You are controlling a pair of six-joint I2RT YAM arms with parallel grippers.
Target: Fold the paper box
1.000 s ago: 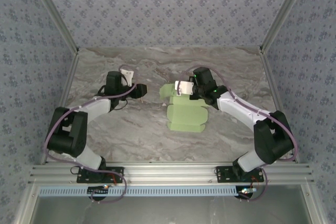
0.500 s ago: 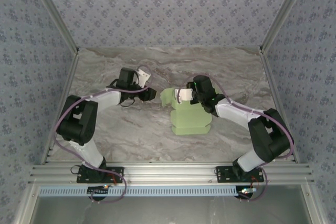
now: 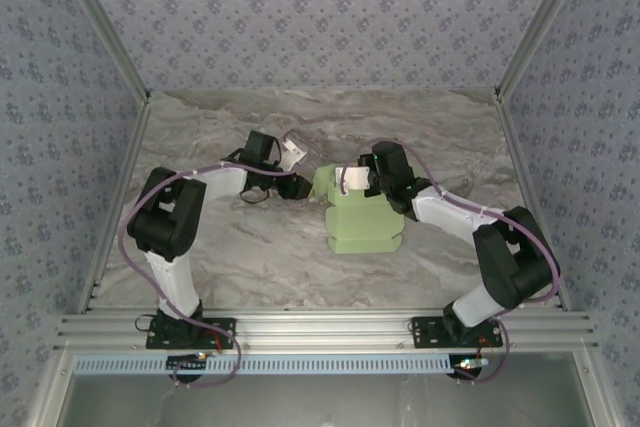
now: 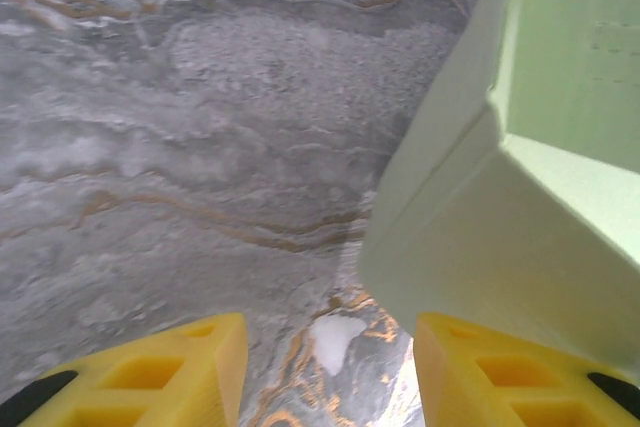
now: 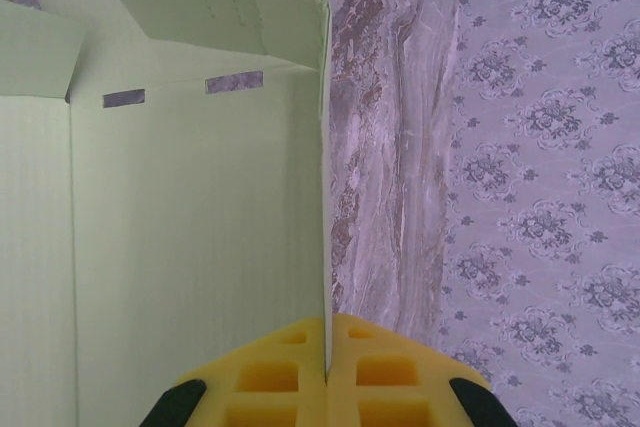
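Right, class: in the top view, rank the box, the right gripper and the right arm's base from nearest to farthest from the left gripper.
From the left gripper:
1. Box: just to its right, with a flap beside the fingers.
2. Right gripper: further right, pinching the box's wall.
3. Right arm's base: at the table's near edge, far right.

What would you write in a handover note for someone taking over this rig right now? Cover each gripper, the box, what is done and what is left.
Right gripper: shut on a thin card edge of the box.
Left gripper: open and empty, low over the table, beside the box's far-left flap.
Box: mid-table, between the two arms.
Done: some flaps are bent up, so the box is partly shaped.
Left: fold the remaining flaps and close it, probably starting with the flap in front of the left gripper.
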